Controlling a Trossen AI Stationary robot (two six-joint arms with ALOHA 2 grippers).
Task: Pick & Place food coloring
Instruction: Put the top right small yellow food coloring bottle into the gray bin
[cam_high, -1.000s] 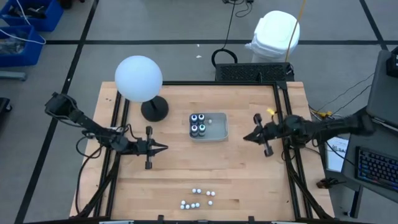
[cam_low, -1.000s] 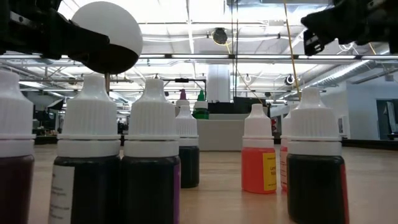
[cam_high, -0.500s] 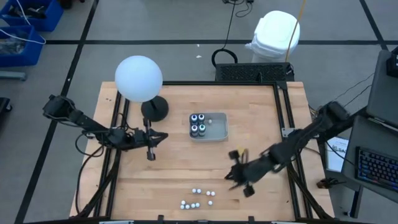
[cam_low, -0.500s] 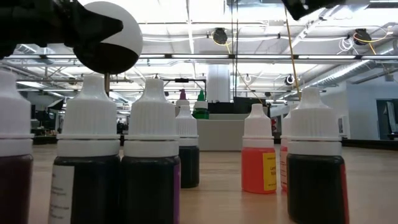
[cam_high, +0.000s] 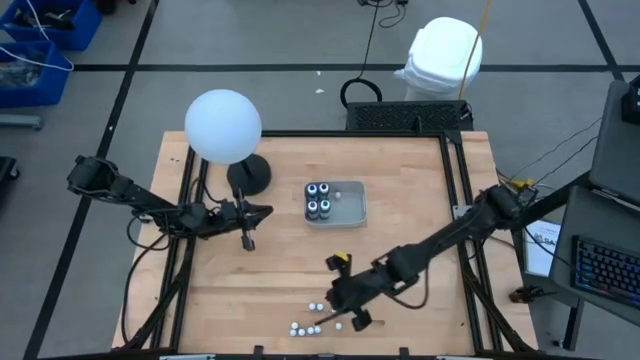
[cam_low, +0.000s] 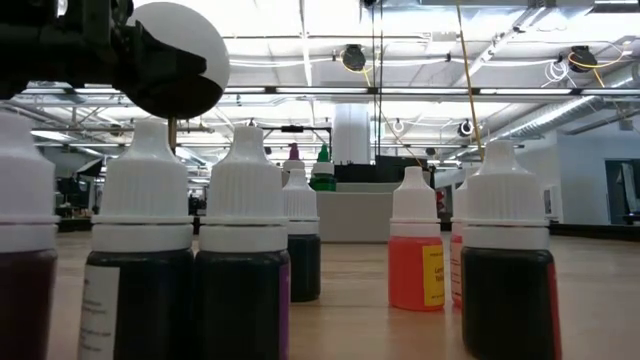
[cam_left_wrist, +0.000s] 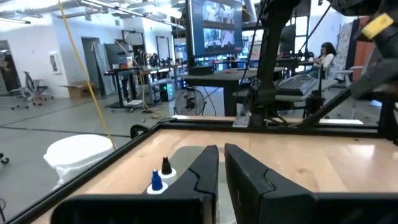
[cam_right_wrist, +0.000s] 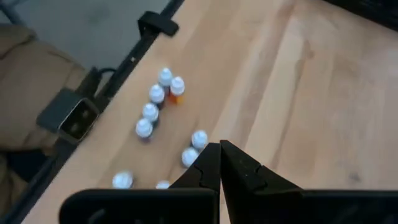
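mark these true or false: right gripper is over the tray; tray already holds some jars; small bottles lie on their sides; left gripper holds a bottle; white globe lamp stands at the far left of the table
1. False: the right gripper is shut, above the small bottles near the front edge, not over the tray.
2. True: dark jars sit in the tray.
3. False: they stand upright.
4. False: the left gripper holds nothing.
5. True: the globe lamp stands there.

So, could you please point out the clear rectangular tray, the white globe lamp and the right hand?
Clear rectangular tray (cam_high: 352, 207): high view, bare floor on its empty side.
White globe lamp (cam_high: 222, 126): high view, middle of the globe.
Right hand (cam_high: 343, 303): high view, at its fingertips, above the loose bottles.
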